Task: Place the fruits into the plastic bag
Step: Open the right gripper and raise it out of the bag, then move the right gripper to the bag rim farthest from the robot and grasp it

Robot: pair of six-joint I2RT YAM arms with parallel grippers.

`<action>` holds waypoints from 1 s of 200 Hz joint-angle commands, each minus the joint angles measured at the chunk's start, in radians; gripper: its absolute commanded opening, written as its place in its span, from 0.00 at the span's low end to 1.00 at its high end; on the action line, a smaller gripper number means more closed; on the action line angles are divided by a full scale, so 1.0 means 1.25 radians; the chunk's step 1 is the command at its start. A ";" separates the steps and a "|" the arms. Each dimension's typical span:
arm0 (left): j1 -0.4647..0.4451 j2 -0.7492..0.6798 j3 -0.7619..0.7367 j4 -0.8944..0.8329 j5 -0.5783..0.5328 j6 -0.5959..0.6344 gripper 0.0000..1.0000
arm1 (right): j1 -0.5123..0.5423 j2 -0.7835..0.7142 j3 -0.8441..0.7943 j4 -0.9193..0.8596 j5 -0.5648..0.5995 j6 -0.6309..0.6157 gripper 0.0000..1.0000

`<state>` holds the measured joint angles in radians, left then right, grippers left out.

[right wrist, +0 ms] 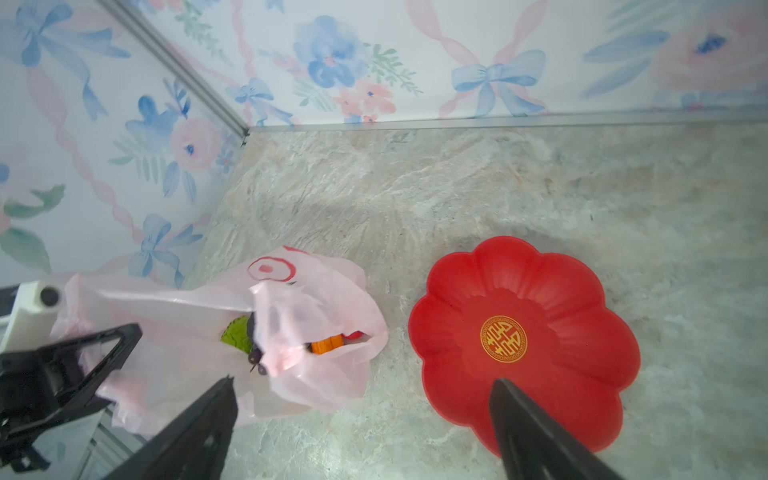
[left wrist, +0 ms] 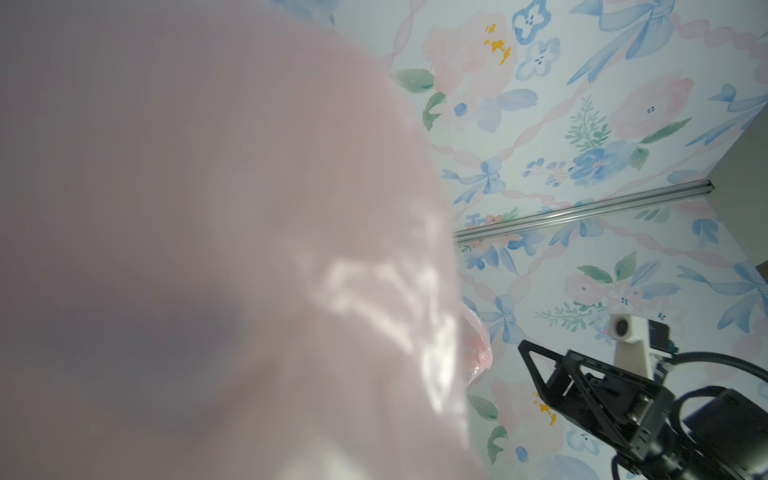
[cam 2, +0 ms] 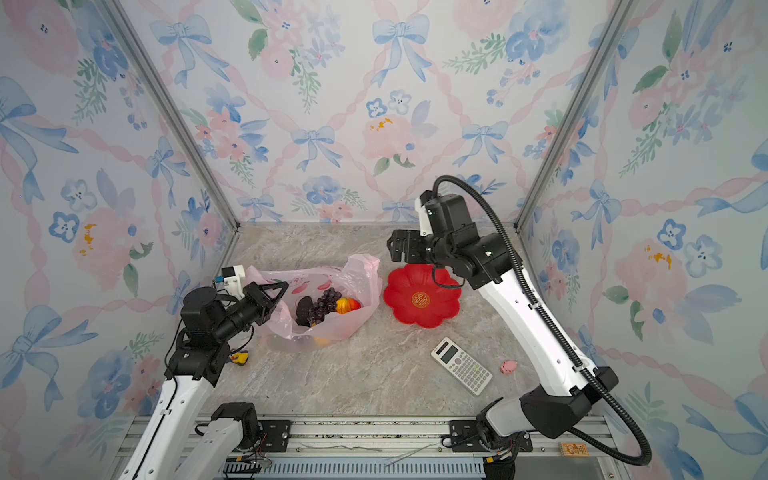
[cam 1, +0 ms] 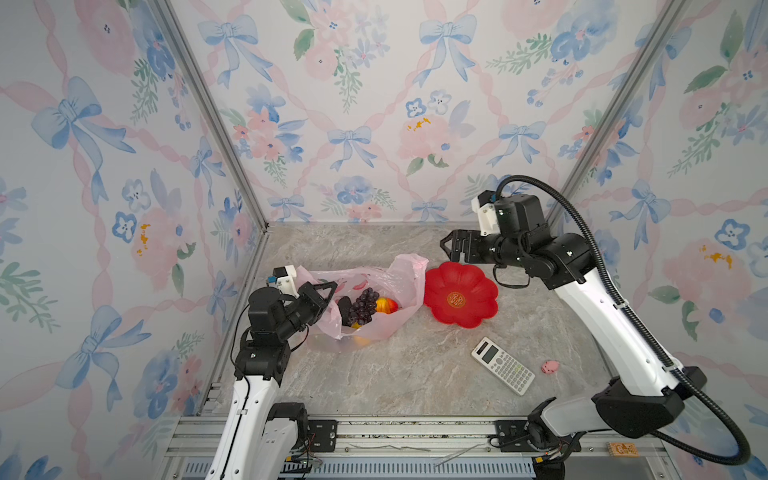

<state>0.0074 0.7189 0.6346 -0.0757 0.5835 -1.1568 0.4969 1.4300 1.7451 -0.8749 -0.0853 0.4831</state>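
The pale-pink plastic bag [cam 1: 399,274] lies open on the marble table at the left in both top views. Its near-left edge is lifted and pinched in my left gripper [cam 1: 331,287], which is shut on it. Inside lie the fruits: a purple grape bunch [cam 1: 363,306], a red-yellow mango [cam 1: 386,306], a dark avocado [cam 1: 344,311] and, in the right wrist view, a bumpy green ball [right wrist: 236,336]. Bag film [left wrist: 208,249] hides the left jaws in the left wrist view. My right gripper [right wrist: 361,386] hangs open and empty above the gap between bag [right wrist: 174,332] and plate.
A red flower-shaped plate [cam 1: 478,316] sits to the right of the bag, bare. Nearer the front are a white calculator [cam 1: 503,371] and a tiny pink pig [cam 1: 550,366]. A small yellow toy [cam 2: 240,358] lies by the left arm. Floral walls close in three sides.
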 commanded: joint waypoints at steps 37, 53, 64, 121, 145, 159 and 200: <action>0.008 0.008 0.001 0.014 -0.002 0.001 0.00 | -0.093 0.034 -0.124 0.147 -0.452 0.067 0.96; 0.008 0.018 0.005 0.016 0.001 0.003 0.00 | -0.080 0.052 -0.130 0.152 -0.492 0.047 0.96; 0.008 0.024 0.005 0.020 0.002 0.004 0.00 | -0.067 0.059 -0.137 0.168 -0.507 0.040 0.96; 0.008 0.031 -0.003 0.024 0.005 0.004 0.00 | -0.003 0.116 -0.122 0.230 -0.559 0.044 0.96; 0.008 0.031 -0.003 0.026 0.003 0.004 0.00 | 0.014 0.144 -0.102 0.236 -0.561 0.050 0.96; 0.008 0.032 -0.005 0.027 0.002 0.003 0.00 | 0.024 0.155 -0.096 0.240 -0.588 0.055 0.97; 0.008 0.038 -0.006 0.038 -0.001 0.000 0.00 | 0.055 0.175 -0.103 0.280 -0.605 0.080 0.99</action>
<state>0.0086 0.7574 0.6346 -0.0628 0.5838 -1.1568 0.5407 1.6375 1.5909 -0.5777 -0.7982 0.5632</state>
